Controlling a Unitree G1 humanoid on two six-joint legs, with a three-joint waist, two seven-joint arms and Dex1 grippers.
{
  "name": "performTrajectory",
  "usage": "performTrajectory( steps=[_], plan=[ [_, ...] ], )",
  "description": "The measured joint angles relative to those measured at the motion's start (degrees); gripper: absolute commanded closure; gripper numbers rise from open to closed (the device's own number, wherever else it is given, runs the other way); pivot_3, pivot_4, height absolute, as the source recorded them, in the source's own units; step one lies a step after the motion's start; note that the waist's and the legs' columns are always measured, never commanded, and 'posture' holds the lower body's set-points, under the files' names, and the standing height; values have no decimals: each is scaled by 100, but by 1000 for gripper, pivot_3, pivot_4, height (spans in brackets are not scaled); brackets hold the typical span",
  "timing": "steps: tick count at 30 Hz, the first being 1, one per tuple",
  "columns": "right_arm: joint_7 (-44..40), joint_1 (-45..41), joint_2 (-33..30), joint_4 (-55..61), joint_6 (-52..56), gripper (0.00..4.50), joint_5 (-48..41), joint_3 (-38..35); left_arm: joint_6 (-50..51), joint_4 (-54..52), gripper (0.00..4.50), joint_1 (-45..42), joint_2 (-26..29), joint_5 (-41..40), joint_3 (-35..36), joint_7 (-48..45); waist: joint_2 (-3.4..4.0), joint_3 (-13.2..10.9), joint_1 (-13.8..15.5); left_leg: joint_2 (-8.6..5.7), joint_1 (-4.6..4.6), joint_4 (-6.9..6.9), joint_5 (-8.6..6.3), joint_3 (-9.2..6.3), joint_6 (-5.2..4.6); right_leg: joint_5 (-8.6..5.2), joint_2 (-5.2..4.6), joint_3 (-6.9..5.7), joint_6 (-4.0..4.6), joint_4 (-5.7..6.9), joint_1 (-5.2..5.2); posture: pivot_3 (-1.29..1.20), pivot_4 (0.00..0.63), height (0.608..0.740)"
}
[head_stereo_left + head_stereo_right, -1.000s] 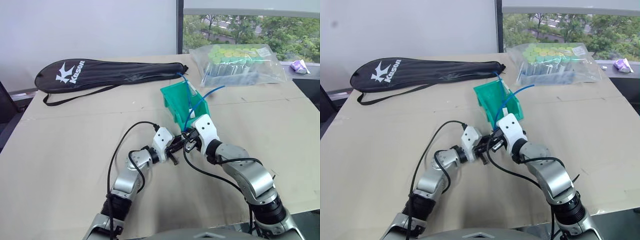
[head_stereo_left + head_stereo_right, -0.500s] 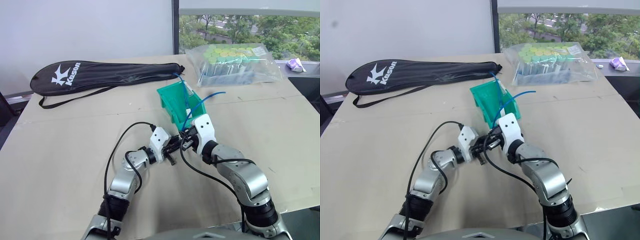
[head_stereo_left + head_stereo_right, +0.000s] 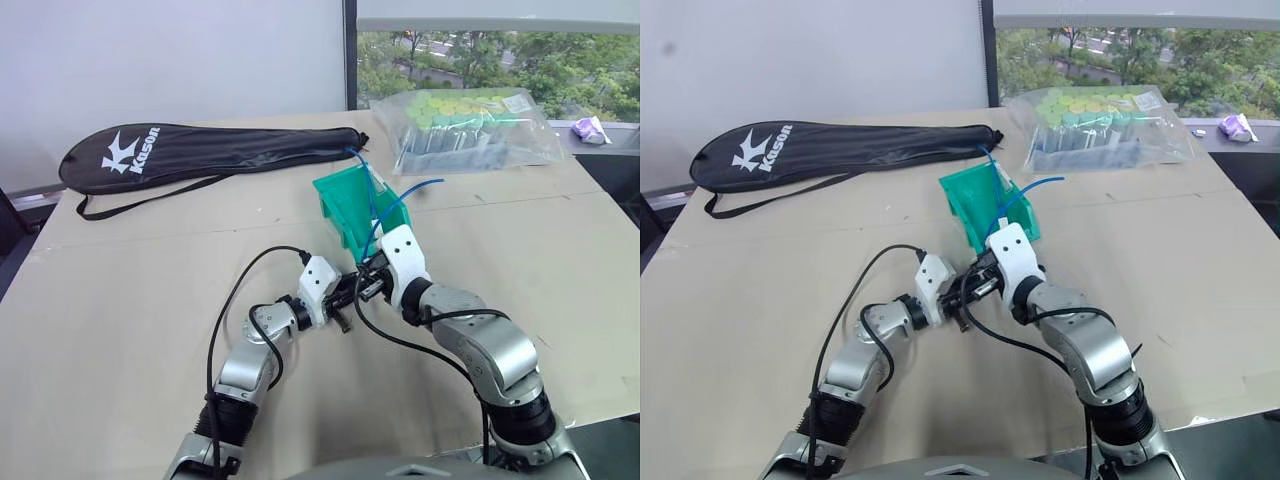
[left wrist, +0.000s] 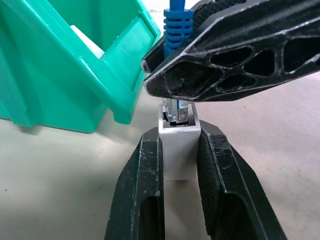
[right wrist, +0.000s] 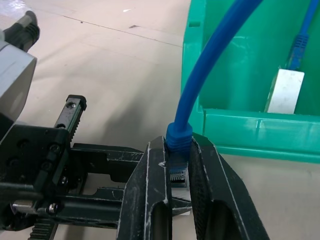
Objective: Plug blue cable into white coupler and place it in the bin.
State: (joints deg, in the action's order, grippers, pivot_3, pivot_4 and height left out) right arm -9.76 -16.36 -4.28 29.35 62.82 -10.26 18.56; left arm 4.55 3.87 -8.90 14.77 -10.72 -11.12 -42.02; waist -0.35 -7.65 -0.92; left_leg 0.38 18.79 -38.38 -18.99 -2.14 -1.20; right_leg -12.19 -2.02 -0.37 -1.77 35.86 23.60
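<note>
Fingers of our left gripper (image 4: pixel 178 165) clamp the white coupler (image 4: pixel 178 146) by its two side faces, socket turned away from the wrist. Our right gripper (image 5: pixel 178 165) is closed on the ribbed boot of the blue cable (image 5: pixel 210 75), just behind the clear plug, whose tip sits at the mouth of the socket; we cannot tell if it has latched. Both grippers meet just in front of the bin (image 3: pixel 340 215), on its near side.

We judge the coupler to be light, rigid and smooth, so it could slip or twist under a push; the flat sides are the right hold. The cable is soft and springy, stiff only at the boot, which is where we should keep it.

Its plug end lines up with the coupler's long axis, while the rest arcs up over the bin. Another cable and coupler already lie inside the bin.
</note>
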Motion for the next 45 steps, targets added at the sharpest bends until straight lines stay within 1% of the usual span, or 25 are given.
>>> performTrajectory(
  steps=[5,13,20,29,33,39,45],
  plan=[
    [52,-13,134,-1,142,4500,-20,-96,1,-7,4201,3,0,1,-5,10,-1,6,-3,0,0,1,0,-1,0,-1,-1,0,-2,-1,0,0,150,740],
    [208,-51,88,67,211,4500,44,74,2,-28,4201,14,0,1,-16,35,2,6,-4,0,0,4,0,-2,1,-2,-4,-1,-3,-6,1,0,150,740],
    [384,-56,174,176,415,4500,69,94,12,-50,4201,16,0,0,-21,36,5,3,-4,1,3,6,-1,-5,1,-3,-14,-4,-4,-12,2,0,150,740],
    [878,186,664,400,831,4500,159,53,161,-287,4201,118,58,-6,-53,53,3,2,-6,3,8,39,-1,-13,3,-12,-25,-12,-23,-37,8,0,150,740],
    [966,212,684,401,830,4500,216,106,251,-323,4201,116,57,-8,-63,60,-1,5,-5,2,9,45,-1,-13,3,-12,-30,-13,-23,-47,7,0,150,740],
    [920,281,612,206,465,4500,252,186,278,-295,4201,94,53,-7,-67,112,-16,20,-9,0,5,49,-1,-13,3,-13,-39,-15,-22,-51,4,0,150,740],
    [629,310,398,-198,-173,4500,216,220,275,-217,4201,73,32,3,-62,257,-21,36,-11,3,-3,51,-3,-16,5,-14,-87,-60,-23,-51,-4,0,150,740]
  ],
)
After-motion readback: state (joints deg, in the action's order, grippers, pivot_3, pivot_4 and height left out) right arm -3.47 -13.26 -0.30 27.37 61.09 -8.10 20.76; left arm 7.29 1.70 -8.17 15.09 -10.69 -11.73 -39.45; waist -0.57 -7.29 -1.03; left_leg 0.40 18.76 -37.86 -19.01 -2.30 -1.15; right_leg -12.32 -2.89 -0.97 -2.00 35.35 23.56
